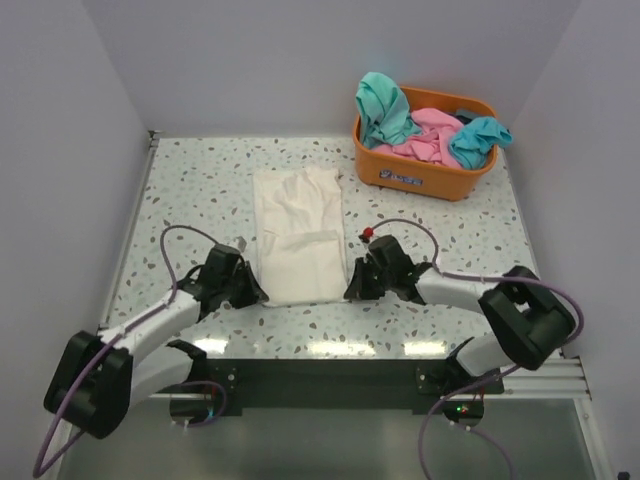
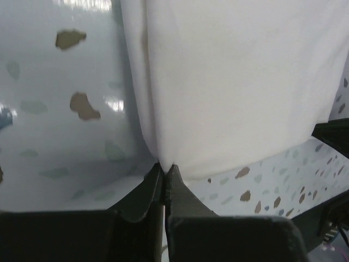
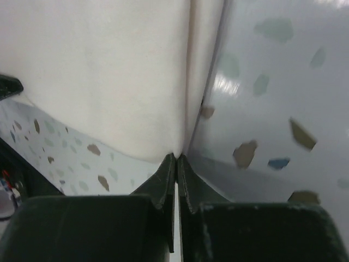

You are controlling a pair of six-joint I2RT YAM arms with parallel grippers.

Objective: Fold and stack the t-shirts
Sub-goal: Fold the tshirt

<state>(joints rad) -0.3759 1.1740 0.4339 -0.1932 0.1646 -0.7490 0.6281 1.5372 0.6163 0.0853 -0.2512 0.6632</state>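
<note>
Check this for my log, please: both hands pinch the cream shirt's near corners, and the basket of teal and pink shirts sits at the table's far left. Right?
Not quite. The top view shows the basket at the far right of the table, not the far left. The left hand and right hand do pinch the cream shirt at its near corners.

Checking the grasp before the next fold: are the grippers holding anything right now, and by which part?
Both are shut on the cream-white t-shirt: the left gripper pinches its near left corner, the right gripper its near right corner.
</note>
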